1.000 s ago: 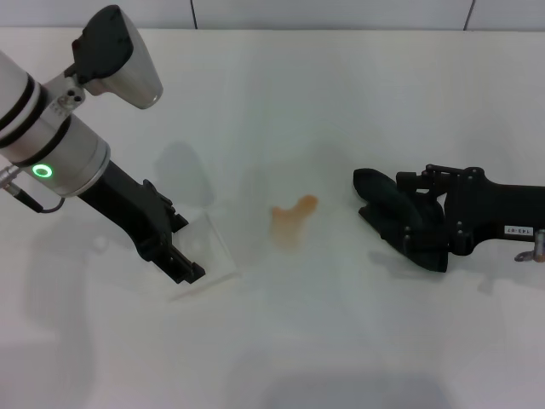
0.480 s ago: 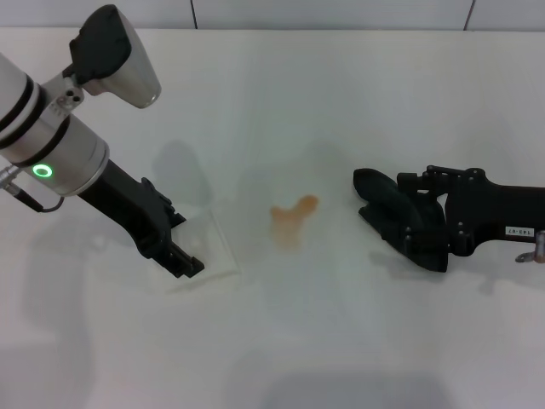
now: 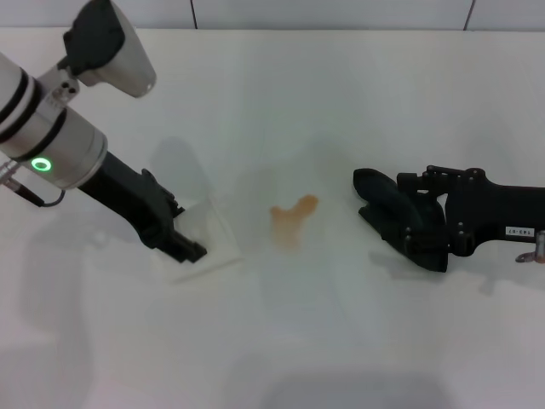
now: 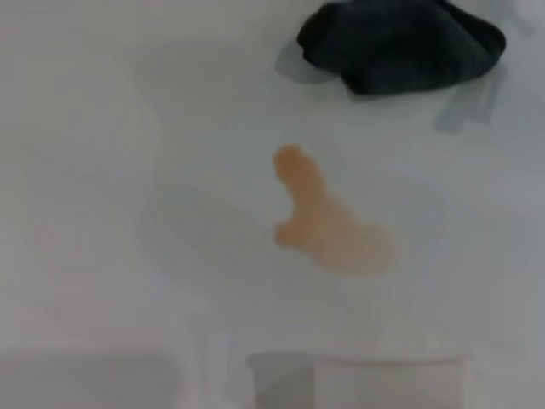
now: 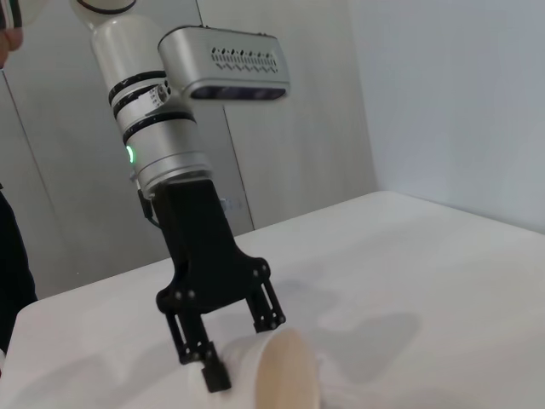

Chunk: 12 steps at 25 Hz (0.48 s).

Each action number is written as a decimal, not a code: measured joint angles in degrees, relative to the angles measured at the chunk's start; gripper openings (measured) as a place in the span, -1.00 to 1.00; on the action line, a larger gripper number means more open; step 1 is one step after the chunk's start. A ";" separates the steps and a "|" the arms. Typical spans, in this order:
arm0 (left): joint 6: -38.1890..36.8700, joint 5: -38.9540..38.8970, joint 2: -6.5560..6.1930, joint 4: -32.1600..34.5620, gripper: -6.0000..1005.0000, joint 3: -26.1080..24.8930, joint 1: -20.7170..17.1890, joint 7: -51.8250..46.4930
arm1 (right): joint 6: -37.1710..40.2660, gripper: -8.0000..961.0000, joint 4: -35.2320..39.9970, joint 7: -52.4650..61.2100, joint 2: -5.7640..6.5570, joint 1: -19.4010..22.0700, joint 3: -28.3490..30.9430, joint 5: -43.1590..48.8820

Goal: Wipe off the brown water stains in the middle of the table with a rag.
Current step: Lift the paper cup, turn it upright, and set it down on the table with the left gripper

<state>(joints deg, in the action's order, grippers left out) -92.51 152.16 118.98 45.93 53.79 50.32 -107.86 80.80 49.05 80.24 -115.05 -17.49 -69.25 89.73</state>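
One orange-brown lobed water stain [image 3: 294, 218] sits mid-table [image 3: 341, 102], unwiped. The right gripper [image 3: 387, 217] pinches the lumpy black rag [image 3: 381, 192] just beside it, ready to sweep. The left gripper [image 3: 189, 249] is closing on a clear plastic cup [image 3: 204, 239].

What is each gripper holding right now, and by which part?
The left gripper is closing on the clear plastic cup, lying sideways, at its rim. The right gripper lies against the rag; a grip can't be told.

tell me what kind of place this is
Probably a robot test lab: a bare white table, a staged patch of brown water stains, a black rag, and plain grey wall panels behind.
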 joint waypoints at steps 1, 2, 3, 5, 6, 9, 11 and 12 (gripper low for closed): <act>0.01 -0.19 -0.02 0.59 0.36 -0.56 -0.33 0.02 | 0.02 0.75 0.02 0.00 0.00 0.00 0.00 0.00; 0.00 -0.65 -0.01 1.49 0.34 -0.85 -0.92 0.06 | 0.05 0.75 0.03 0.01 0.00 0.00 0.00 0.00; 0.00 -1.35 0.01 3.04 0.33 -1.09 -1.95 0.10 | 0.06 0.75 0.03 0.01 0.00 -0.03 0.00 0.00; 0.13 -3.43 0.03 5.87 0.30 -1.14 -4.07 0.19 | 0.07 0.75 0.02 0.01 -0.02 -0.14 0.00 0.00; 0.33 -4.85 0.02 7.42 0.28 -1.15 -5.33 0.25 | 0.07 0.75 0.01 0.01 -0.04 -0.18 0.00 -0.02; 2.17 -9.67 -0.17 10.97 0.17 -1.48 -9.42 0.51 | 0.07 0.75 -0.02 0.01 -0.08 -0.30 -0.13 -0.58; 3.14 -11.42 -0.17 12.04 0.13 -1.77 -10.86 0.83 | 0.07 0.75 -0.06 0.01 -0.09 -0.38 -0.22 -0.77; 4.09 -12.96 -0.09 12.60 0.11 -2.07 -12.11 1.26 | 0.07 0.75 -0.06 0.01 -0.09 -0.40 -0.24 -0.78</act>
<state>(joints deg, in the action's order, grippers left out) -88.42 139.20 118.90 58.52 51.71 38.21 -106.61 80.87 48.99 80.24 -115.13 -17.89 -69.50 88.95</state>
